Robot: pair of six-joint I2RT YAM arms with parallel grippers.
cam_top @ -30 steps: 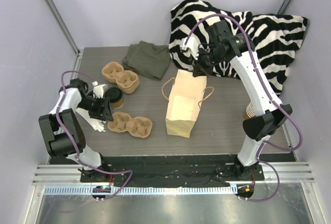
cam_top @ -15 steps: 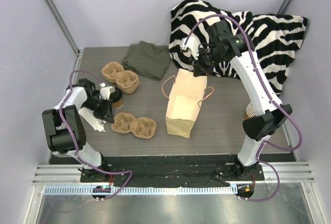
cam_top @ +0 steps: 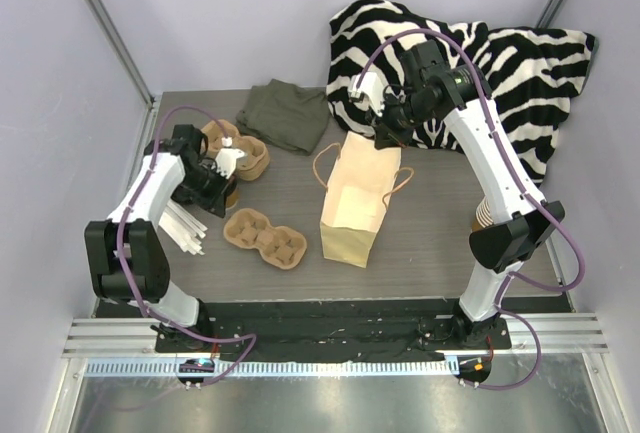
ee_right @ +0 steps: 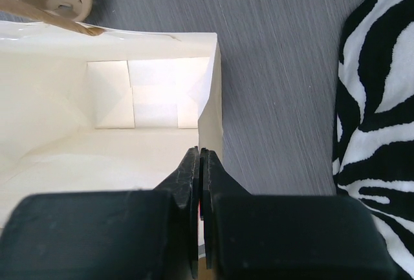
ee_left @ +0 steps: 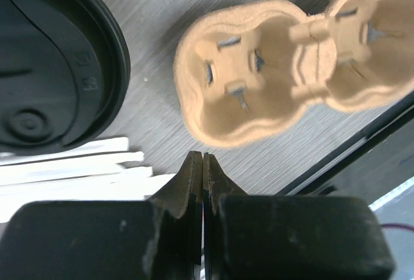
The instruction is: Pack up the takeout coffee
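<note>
Left wrist view: the small brown kraft paper cup with black plastic lid (ee_left: pixel 45 66) stands beside the left gripper (ee_left: pixel 202 163), whose jaws are pressed together, empty; the right gripper (ee_right: pixel 199 160) pinches the cream paper bag (ee_right: pixel 77 157). Probably a light, crushable cup: hold its wall gently.

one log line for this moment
left gripper: jaws shut, empty, by lidded coffee cup | right gripper: jaws shut on paper bag rim | cup not in bag
</note>
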